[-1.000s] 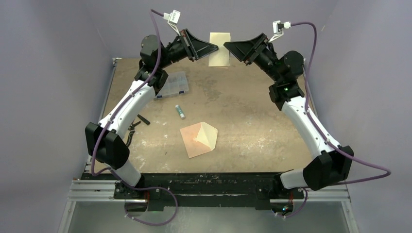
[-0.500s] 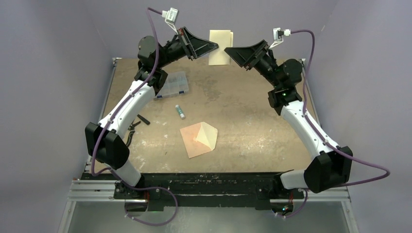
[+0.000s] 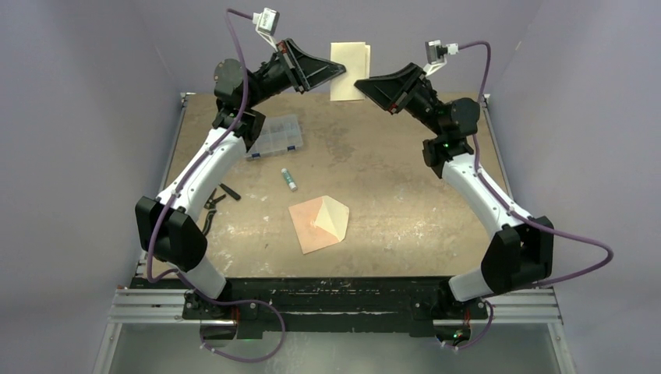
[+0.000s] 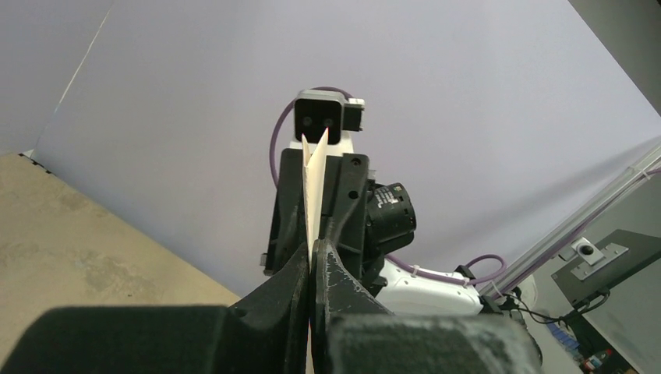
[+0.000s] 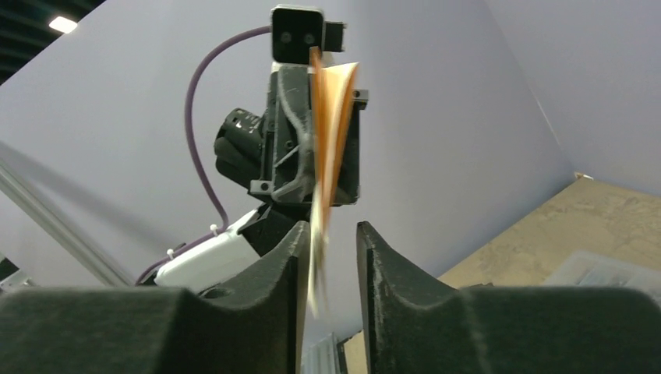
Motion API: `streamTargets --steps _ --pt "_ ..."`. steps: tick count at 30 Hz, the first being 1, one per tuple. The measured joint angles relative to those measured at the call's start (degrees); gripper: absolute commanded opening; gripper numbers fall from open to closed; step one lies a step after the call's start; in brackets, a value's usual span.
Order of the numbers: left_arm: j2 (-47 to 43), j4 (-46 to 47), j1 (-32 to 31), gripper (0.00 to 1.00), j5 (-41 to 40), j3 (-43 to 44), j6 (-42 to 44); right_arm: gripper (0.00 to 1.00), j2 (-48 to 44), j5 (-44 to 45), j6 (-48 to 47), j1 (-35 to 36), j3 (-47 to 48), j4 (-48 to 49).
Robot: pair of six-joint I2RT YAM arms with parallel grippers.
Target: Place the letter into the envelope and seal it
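Note:
The letter (image 3: pixel 348 72) is folded and hangs upright in the air over the table's back edge. My left gripper (image 3: pixel 340 71) is shut on its left edge; in the left wrist view the paper (image 4: pixel 314 183) rises edge-on from between the pressed fingertips (image 4: pixel 313 248). My right gripper (image 3: pixel 362 82) is at the letter's right edge. In the right wrist view the sheet (image 5: pixel 329 132) hangs between the jaws (image 5: pixel 328 230), close to the left finger, with a gap to the right one. The envelope (image 3: pixel 318 224) lies on the table's near middle with its flap open.
A clear plastic organiser box (image 3: pixel 277 136) sits at the back left of the table (image 3: pixel 390 179). A small glue stick (image 3: pixel 289 179) lies left of centre, with black tools (image 3: pixel 218 196) near the left arm. Purple walls surround the table.
The left gripper rose slightly with the letter. The right gripper moved left onto the letter's right edge, and its jaws widened, then narrowed around the paper.

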Motion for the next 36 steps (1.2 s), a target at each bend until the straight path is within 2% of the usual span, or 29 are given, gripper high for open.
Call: streamTargets --steps 2,3,5,7,9,18,22,25,30,36 --pt "0.00 0.33 0.02 0.00 0.33 0.00 -0.04 0.16 1.75 -0.15 0.15 0.00 1.27 -0.04" --pt "0.00 0.59 0.02 0.03 0.42 0.00 -0.13 0.09 2.58 -0.22 0.24 0.00 1.75 0.02" --pt "0.00 0.83 0.04 0.19 0.74 0.00 -0.44 0.00 3.41 -0.63 0.76 0.00 1.97 0.04" --pt "0.04 0.87 0.31 0.30 0.87 0.00 -0.42 0.00 3.52 -1.03 0.94 0.00 1.97 0.04" --pt "0.07 0.79 1.11 0.35 1.38 0.46 -0.44 0.00 3.48 -1.36 1.01 0.00 1.97 0.39" --pt "0.50 -2.08 6.38 0.35 2.54 6.29 2.10 0.00 3.50 -5.35 1.51 0.00 1.92 5.14" --pt "1.77 -0.85 6.01 0.46 4.00 6.27 0.72 0.00 3.56 -6.54 1.44 0.02 2.05 5.16" --pt "2.75 -0.72 5.95 0.50 4.94 6.16 0.09 0.00 3.78 -7.02 1.22 0.00 2.49 4.61" --pt "2.93 -0.44 5.55 0.48 5.44 5.84 -0.50 0.00 5.09 -7.67 0.57 0.17 3.48 4.13" --pt "3.54 0.98 4.28 0.26 6.21 5.86 -1.33 0.00 6.99 -9.33 -2.27 0.39 6.16 0.24"
